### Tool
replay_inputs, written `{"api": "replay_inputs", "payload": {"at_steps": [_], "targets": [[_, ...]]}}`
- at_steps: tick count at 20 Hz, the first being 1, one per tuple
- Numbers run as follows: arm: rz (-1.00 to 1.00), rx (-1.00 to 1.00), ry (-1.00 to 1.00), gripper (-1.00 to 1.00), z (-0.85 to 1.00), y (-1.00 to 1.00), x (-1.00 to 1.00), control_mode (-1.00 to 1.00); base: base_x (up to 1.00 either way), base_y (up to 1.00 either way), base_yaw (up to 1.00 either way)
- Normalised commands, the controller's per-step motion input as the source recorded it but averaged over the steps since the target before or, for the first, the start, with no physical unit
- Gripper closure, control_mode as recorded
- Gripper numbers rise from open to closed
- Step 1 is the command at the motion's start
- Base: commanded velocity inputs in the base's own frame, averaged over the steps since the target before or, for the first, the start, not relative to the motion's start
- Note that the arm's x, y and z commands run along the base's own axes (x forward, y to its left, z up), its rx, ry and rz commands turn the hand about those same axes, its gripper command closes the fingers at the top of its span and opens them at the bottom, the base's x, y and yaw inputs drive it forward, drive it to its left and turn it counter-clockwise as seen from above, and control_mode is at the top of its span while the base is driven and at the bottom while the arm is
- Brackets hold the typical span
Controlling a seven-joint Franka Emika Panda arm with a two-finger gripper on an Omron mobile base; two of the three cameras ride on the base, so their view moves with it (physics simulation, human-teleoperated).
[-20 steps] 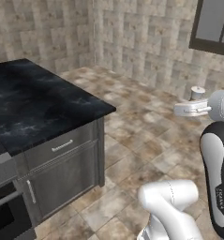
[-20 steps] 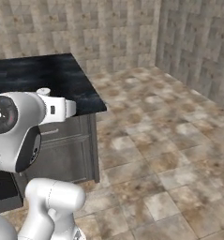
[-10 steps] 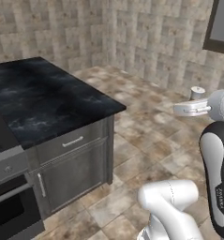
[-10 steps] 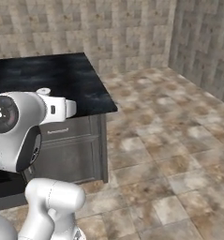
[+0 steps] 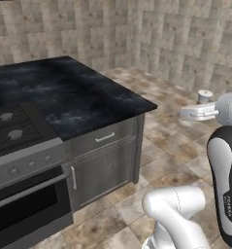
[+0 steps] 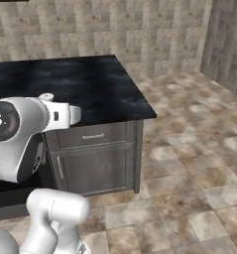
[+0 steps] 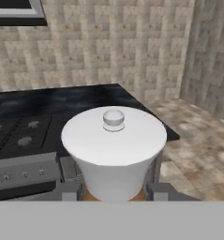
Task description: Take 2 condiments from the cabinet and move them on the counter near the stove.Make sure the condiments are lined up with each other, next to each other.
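The pincer [image 7: 113,191] pinches a bottle [image 7: 114,152] by its sides, the white cap [image 7: 114,136] facing the hand camera and a strip of orange-brown showing beneath. The bottle is carried in the air over the tiled floor [image 5: 185,141], off the desk's [image 5: 74,97] right corner. The stove [image 5: 15,141] sits at the desk's left.

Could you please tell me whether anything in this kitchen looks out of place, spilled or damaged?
Nothing stands out. The black counter looks clean and unbroken, the stove sits flush beside it, and the cabinet door below is shut. The claw holds a white-capped bottle upright, with no spill showing.
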Motion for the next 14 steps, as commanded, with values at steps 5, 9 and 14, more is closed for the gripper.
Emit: {"api": "replay_inputs", "payload": {"at_steps": [5, 9, 14], "targets": [[0.0, 0.0, 0.0, 1.0, 0.0, 0.0, 0.0, 1.0, 0.0, 0.58, 0.27], [0.0, 0.0, 0.0, 1.0, 0.0, 0.0, 0.0, 1.0, 0.08, 0.48, 0.27], [0.0, 0.0, 0.0, 1.0, 0.0, 0.0, 0.0, 1.0, 0.16, 0.49, 0.27]]}}
